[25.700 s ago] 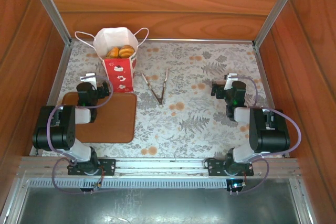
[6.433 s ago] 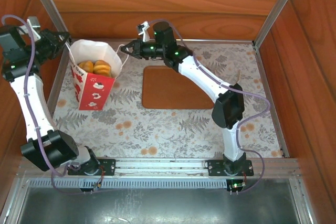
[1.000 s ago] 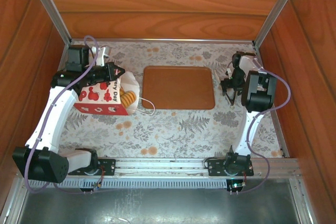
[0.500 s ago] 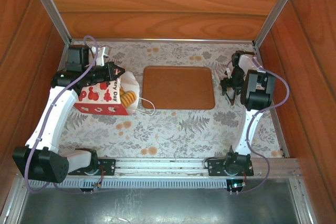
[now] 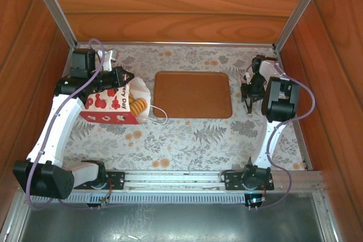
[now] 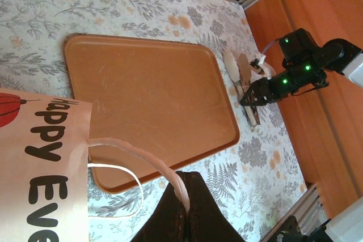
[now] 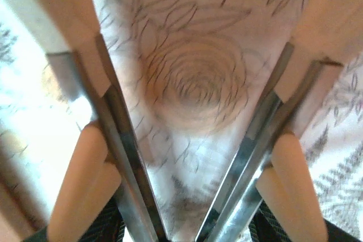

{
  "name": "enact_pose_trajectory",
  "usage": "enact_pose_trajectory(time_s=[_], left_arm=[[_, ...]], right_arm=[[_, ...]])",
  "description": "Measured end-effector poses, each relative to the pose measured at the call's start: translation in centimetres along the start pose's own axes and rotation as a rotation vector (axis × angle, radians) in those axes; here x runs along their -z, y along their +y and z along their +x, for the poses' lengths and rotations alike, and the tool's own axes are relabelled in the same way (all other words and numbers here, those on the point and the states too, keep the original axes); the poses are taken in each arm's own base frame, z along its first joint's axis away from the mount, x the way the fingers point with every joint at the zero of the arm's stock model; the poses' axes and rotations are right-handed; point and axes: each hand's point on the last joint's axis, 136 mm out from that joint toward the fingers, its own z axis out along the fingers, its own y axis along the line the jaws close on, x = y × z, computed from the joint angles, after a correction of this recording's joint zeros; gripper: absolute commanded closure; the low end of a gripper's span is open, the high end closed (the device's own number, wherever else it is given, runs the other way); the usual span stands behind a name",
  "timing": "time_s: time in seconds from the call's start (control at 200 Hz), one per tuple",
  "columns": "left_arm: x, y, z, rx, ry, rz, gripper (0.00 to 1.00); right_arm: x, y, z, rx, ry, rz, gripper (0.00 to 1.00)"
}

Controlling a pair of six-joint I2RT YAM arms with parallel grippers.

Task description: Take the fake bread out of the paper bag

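**A:** Where does the paper bag point(image 5: 108, 105) sit?

**B:** On the flowered table point(image 5: 193, 134), at nine o'clock from the brown tray point(image 5: 194, 93). It lies tipped on its side, with the mouth facing three o'clock toward the tray.

**A:** And the fake bread point(image 5: 136, 105)?

**B:** It's in the bag. A few golden pieces show just inside the open mouth, close to the tray's left edge but apart from it.

**A:** What is the left gripper point(image 6: 183, 188) doing?

**B:** It's at about one o'clock from the bag's middle, pinched tight on a pale handle point(image 6: 142, 160) of the bag. The strap runs straight into the closed jaws.

**A:** The right gripper point(image 5: 248, 96)?

**B:** It's at three o'clock from the tray, down over the tongs point(image 6: 241, 72). The wrist view has one metal arm of the tongs running up each side, spreading toward twelve o'clock. The jaws stand apart and straddle both arms. I cannot tell whether they press the tongs or only flank them.
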Motion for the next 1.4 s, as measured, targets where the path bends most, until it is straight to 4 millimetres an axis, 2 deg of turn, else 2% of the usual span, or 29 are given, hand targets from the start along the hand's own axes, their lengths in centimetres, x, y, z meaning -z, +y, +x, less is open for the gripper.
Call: enact_pose_trajectory(time_s=[0.27,0.49,0.655,0.735,0.835,0.925,1.055,1.194,1.279,1.399], left_arm=[[0.1,0.0,-0.2,0.008,-0.009,-0.005,1.0],[0.1,0.1,-0.3,0.012,-0.015,-0.01,1.0],[0.1,0.4,-0.5,0.01,-0.027,-0.027,1.0],[0.2,0.5,-0.7,0.008,-0.034,-0.038,1.0],[0.4,0.5,-0.8,0.004,-0.045,-0.044,1.0],[0.6,0.3,-0.9,0.0,-0.053,-0.046,1.0],[0.8,0.2,-0.9,-0.006,-0.062,-0.048,1.0],[1.0,0.1,-1.0,-0.016,-0.068,-0.048,1.0],[1.2,0.0,-1.0,-0.02,-0.073,-0.05,1.0],[1.2,0.0,-1.0,-0.02,-0.074,-0.05,1.0]], right_arm=[[6.5,1.2,1.4,-0.036,-0.175,-0.01,0.46],[8.7,1.9,1.8,-0.062,-0.233,-0.031,0.48],[11.1,4.0,2.7,-0.058,-0.301,-0.092,0.48],[13.1,5.8,3.3,-0.042,-0.365,-0.148,0.48],[15.4,9.0,4.7,0.006,-0.447,-0.239,0.49],[16.9,13.0,6.3,0.104,-0.495,-0.322,0.49],[17.9,20.1,9.4,0.303,-0.501,-0.452,0.52],[17.3,26.0,12.9,0.514,-0.476,-0.546,0.54],[16.1,28.1,14.6,0.631,-0.458,-0.547,0.54],[14.8,30.0,16.0,0.781,-0.458,-0.498,0.53]])
